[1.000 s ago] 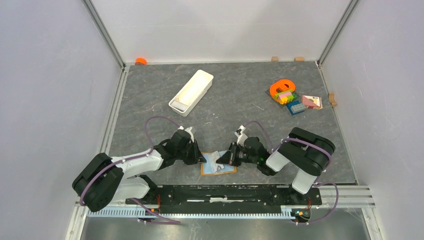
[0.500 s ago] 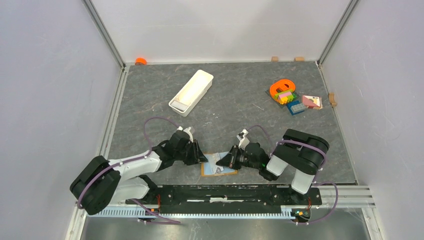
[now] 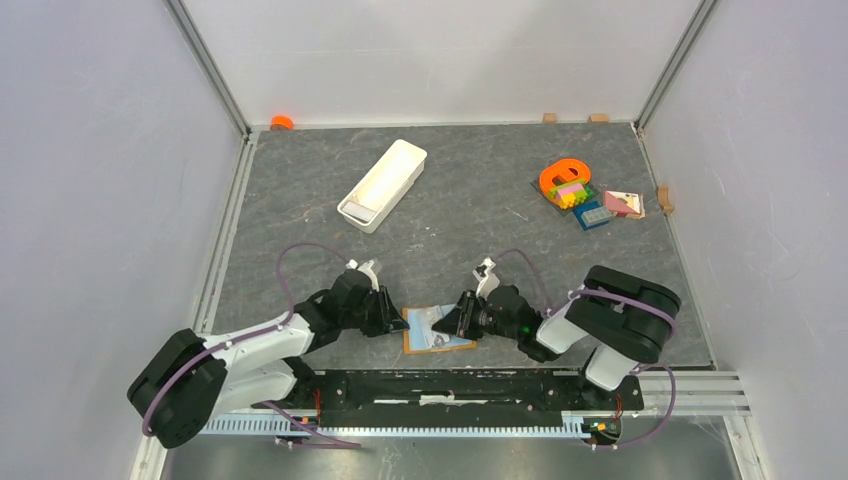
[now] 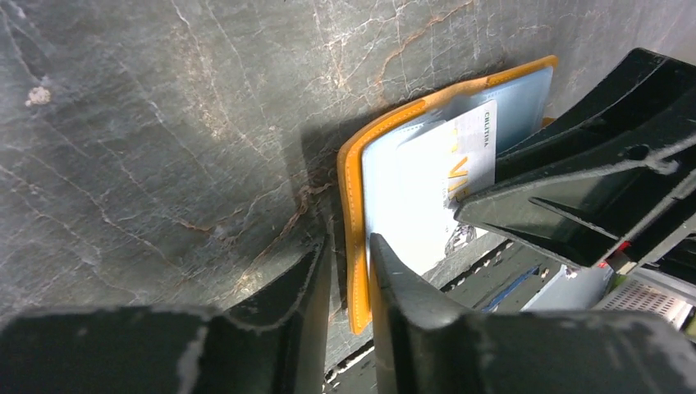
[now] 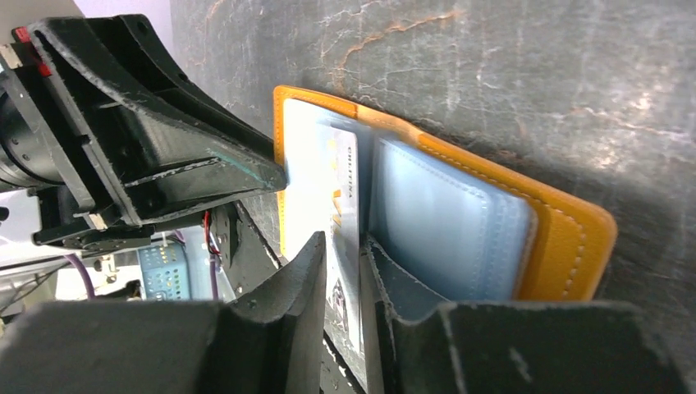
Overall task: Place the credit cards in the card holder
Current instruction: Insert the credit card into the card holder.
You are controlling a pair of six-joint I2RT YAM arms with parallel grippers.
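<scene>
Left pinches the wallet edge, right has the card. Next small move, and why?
Probably ease the right gripper forward, sliding the card deeper into the card holder while the left gripper pins its orange edge: the card overlaps the blue-grey pocket but juts past the holder's edge.

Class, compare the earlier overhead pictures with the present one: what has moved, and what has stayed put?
The left pincer slid slightly toward the near edge, its arm swinging lower-left; it pinches the card holder by its orange edge. The right pincer edged nearer too, slightly open around the card. Holder, white tray and toy blocks stayed put.
</scene>
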